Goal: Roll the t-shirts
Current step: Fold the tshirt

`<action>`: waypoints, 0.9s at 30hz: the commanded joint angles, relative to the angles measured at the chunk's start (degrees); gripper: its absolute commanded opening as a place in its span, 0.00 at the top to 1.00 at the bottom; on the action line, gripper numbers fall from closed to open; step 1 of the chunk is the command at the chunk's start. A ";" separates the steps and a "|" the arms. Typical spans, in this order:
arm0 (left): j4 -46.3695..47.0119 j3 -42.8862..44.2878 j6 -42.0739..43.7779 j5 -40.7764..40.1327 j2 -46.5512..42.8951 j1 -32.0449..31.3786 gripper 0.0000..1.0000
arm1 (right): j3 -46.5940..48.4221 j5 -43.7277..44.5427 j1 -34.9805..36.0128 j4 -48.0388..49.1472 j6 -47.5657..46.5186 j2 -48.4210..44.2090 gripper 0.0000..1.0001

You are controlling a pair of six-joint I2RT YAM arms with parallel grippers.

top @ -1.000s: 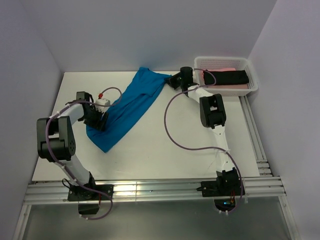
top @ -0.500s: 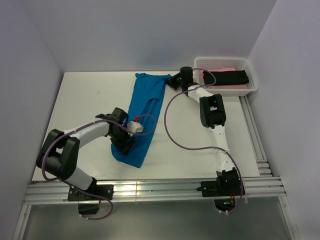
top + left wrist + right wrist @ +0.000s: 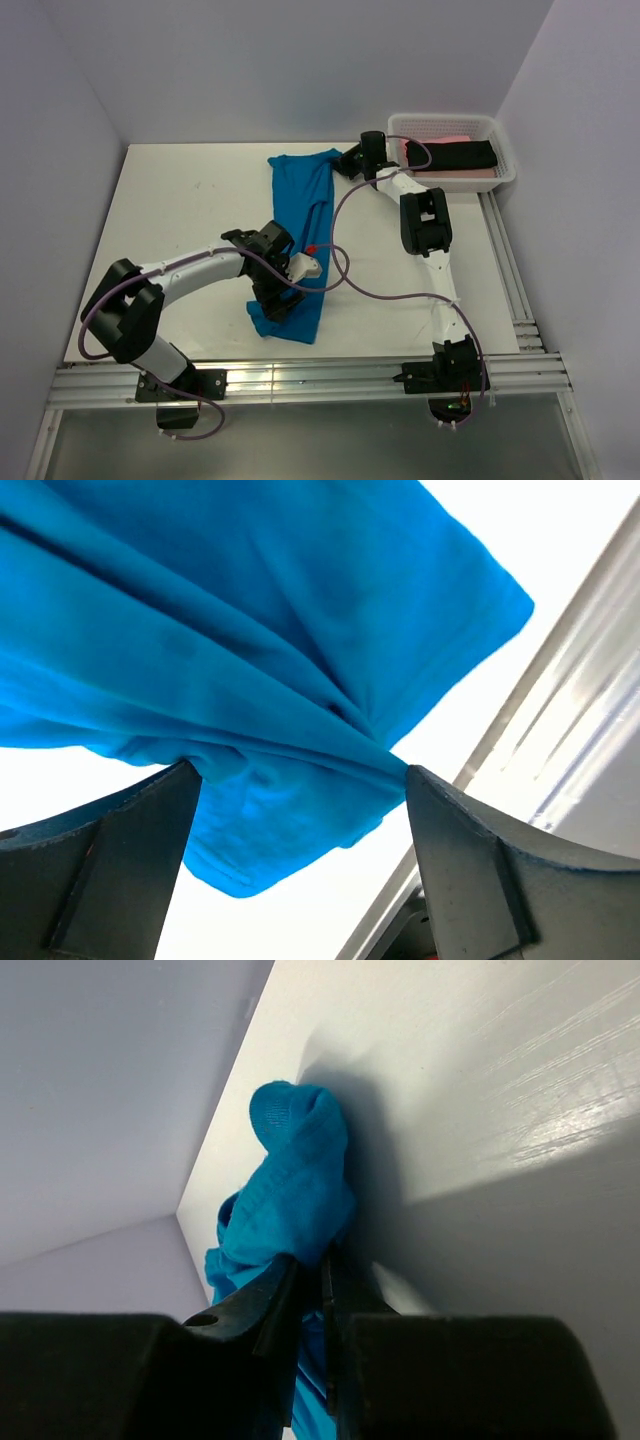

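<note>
The blue t-shirt (image 3: 296, 200) lies stretched in a long, narrow strip down the middle of the worktop (image 3: 180, 220). One end points to 12 o'clock and the other to 6 o'clock, stopping short of the metal rail (image 3: 330, 375) at the near edge. The cloth is creased lengthwise, with a fold running down its right half.

Down at the 6 o'clock end sits the left pincer (image 3: 277, 300), right over the cloth. From its own camera the left pincer (image 3: 298, 770) stands wide, and its two dark fingers (image 3: 130, 860) are well apart. Bunched blue folds run between them and touch both tips. Whether the pads press on the cloth, I cannot tell.

Up at the 12 o'clock end, the right pincer (image 3: 345, 160) is at the shirt's 1 o'clock corner. The wrist view shows the right pincer (image 3: 322, 1260) narrow, nearly closed, with a rolled knob of blue cloth pinched between the fingertips and bulging just past them, resting against the white surface.

Off at the worktop's 2 o'clock corner stands the white mesh basket (image 3: 445, 118). Inside it a black t-shirt (image 3: 465, 155) lies on top of a pink t-shirt (image 3: 455, 138), both folded flat and well apart from the blue one.
</note>
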 commanded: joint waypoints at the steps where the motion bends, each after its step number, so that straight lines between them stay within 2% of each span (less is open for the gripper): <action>1: -3.69 0.98 -1.48 5.40 -0.44 -2.51 0.11 | 2.91 1.93 -2.51 2.88 0.29 -0.68 0.79; 5: -2.27 0.27 -2.36 3.19 -2.72 -4.45 0.10 | 2.55 0.61 -2.51 3.42 0.03 -0.94 0.49; 8: -2.79 1.05 -3.24 3.72 -5.00 -4.54 0.08 | 1.85 0.34 -2.60 3.24 -0.15 -1.73 0.42; 10: -3.05 2.10 -4.03 0.91 -7.11 -4.45 0.01 | 0.45 -0.01 -2.86 4.03 0.20 -2.69 0.41; 12: -4.45 3.16 -4.91 -2.68 -8.95 -4.54 0.01 | -0.26 -0.01 -2.87 3.95 -0.58 -3.49 0.40; 18: -9.73 6.68 -5.88 -5.24 -11.68 -4.10 0.00 | -1.75 -0.97 -3.22 3.33 -2.69 -5.86 0.39; 21: -9.21 9.22 -3.43 -5.34 -13.97 1.15 0.01 | -3.51 -1.85 -3.48 2.37 -5.85 -8.41 0.39; 22: -9.56 11.49 -2.46 -3.25 -13.63 6.48 0.01 | -4.21 -2.20 -3.48 1.84 -6.64 -10.15 0.39; 25: -10.53 16.43 1.32 0.28 -10.12 16.51 0.00 | -10.00 -3.69 -3.48 1.74 -9.72 -15.17 0.38; 27: -10.26 18.10 3.25 1.34 -6.79 19.79 0.01 | -16.04 -3.26 -3.48 2.88 -11.92 -19.81 0.38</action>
